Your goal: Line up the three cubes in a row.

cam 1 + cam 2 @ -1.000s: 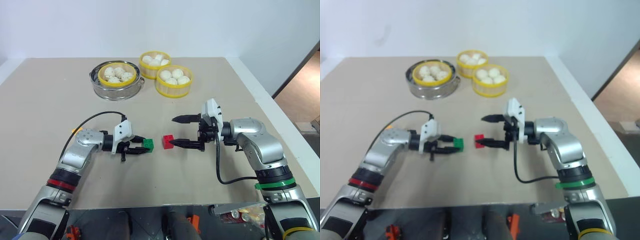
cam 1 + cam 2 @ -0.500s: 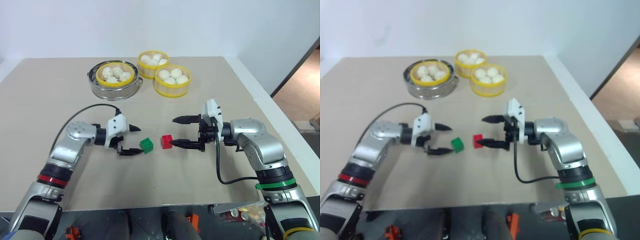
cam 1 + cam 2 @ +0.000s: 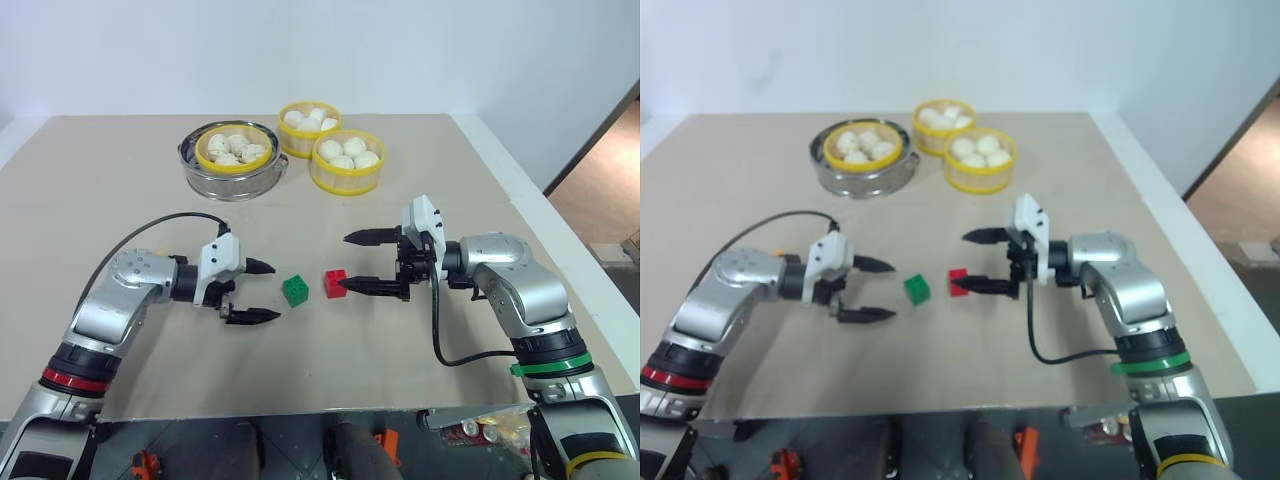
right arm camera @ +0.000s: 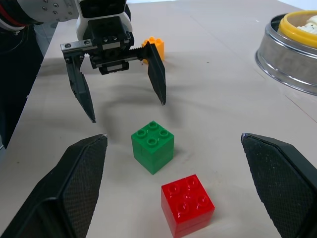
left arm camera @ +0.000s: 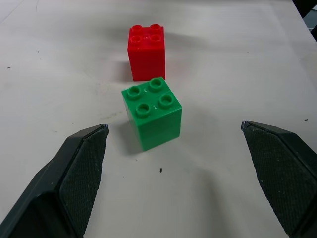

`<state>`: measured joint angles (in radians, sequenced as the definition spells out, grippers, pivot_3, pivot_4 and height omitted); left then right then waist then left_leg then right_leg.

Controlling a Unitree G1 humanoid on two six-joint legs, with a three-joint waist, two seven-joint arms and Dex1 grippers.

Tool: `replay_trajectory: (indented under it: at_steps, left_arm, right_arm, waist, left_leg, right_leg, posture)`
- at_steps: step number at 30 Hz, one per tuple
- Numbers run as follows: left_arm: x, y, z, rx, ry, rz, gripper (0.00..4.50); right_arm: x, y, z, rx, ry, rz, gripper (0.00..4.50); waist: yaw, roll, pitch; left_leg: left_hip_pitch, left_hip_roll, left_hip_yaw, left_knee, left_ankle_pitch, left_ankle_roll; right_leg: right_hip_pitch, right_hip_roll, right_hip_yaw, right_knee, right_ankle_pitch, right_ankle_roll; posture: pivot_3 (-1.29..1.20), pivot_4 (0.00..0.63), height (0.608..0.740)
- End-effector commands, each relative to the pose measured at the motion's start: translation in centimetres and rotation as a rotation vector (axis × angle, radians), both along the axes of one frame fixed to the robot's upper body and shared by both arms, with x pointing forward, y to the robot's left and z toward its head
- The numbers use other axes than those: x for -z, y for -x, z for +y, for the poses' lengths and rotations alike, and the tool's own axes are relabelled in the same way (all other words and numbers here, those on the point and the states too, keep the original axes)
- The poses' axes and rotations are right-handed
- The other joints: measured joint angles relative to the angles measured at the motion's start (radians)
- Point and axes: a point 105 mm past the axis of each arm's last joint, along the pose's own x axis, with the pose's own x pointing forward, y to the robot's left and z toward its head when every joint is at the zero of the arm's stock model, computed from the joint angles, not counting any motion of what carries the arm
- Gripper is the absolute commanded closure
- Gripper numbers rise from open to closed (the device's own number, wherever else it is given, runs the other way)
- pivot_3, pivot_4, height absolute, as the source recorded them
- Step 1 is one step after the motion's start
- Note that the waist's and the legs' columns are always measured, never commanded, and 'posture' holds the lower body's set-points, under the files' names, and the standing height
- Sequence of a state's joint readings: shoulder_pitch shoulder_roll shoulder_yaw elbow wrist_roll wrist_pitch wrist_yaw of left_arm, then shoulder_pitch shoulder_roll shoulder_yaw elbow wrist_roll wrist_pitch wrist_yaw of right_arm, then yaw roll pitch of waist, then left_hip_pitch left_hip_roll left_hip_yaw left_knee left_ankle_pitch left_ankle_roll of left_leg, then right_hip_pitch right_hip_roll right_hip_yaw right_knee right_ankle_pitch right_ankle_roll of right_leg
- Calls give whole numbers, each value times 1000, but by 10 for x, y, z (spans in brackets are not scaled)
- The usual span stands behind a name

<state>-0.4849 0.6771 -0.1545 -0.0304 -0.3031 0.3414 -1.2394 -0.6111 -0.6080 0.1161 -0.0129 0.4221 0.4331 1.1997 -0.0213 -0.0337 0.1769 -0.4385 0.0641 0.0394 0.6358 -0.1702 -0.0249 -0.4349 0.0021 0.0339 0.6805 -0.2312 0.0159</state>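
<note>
Green cube and red cube sit side by side mid-table, near each other, not touching. Left gripper wide, empty, just left of green. Right gripper wide, empty, beside red. Orange cube behind left gripper, well apart.

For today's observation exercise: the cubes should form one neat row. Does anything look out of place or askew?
Yes. The green cube sits twisted beside the red cube, not square to it. The yellow-orange cube lies apart, behind the left pincer, outside any row.
</note>
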Motion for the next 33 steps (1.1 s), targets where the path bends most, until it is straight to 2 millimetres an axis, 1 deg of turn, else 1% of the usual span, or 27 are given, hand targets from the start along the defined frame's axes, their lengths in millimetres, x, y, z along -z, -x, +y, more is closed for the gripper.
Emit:
replay_trajectory:
  at_steps: [1, 6, 9, 13, 18, 22, 27, 33]
  left_arm:
    - [-6, -7, -5, -71, 50, -12, 36]
    - [7, -9, -17, -137, 85, 5, 36]
    - [9, -11, -25, -171, 116, 18, 36]
    - [13, -16, -29, -218, 126, 22, 36]
    - [17, -22, -30, -283, 136, 30, 36]
    - [19, -22, -29, -274, 121, 27, 36]
    - [20, -18, -22, -236, 78, 23, 36]
    - [20, -24, -13, -252, 55, 3, 36]
  right_arm:
    - [-9, 2, 1, -15, -1, -45, 0]
    - [-9, 2, -1, -6, 3, -47, 0]
    - [-8, 2, -1, -2, 5, -48, 0]
    - [-8, 2, -2, 1, 6, -49, 0]
    - [-8, 2, -2, 3, 9, -48, 0]
    - [-7, 2, -2, 2, 13, -47, 0]
    - [-6, 2, -2, 1, 17, -46, 0]
    - [-5, 2, -2, -2, 21, -46, 0]
  waist:
    - [0, 0, 0]
    - [-1, 0, 0]
    - [0, 0, 0]
    - [-1, 0, 0]
    - [0, 0, 0]
    - [-1, 0, 0]
    - [-1, 0, 0]
    - [0, 0, 0]
  left_leg:
    - [0, 0, 0, 0, 0, 0]
    - [0, 0, 0, 0, 0, 0]
    - [0, 0, 0, 0, 0, 0]
    - [0, 0, 0, 0, 0, 0]
    - [1, 0, 0, 0, 0, 0]
    - [1, 0, 0, 0, 0, 0]
    - [1, 0, 0, 0, 0, 0]
    - [1, 0, 0, 0, 0, 0]
  right_leg:
    - [0, 0, 0, 0, 0, 0]
    - [0, 0, 0, 0, 0, 0]
    - [0, 0, 0, 0, 0, 0]
    - [0, 0, 1, 0, 0, 1]
    - [0, 1, 1, 0, 0, 1]
    - [0, 1, 1, 0, 0, 1]
    - [0, 1, 1, 0, 0, 1]
    - [0, 1, 1, 0, 0, 1]
  posture:
    - [0, 150, 740]
    - [0, 150, 740]
    - [0, 150, 740]
    - [0, 150, 740]
    - [0, 150, 740]
    - [0, 150, 740]
    - [0, 150, 740]
    - [0, 150, 740]
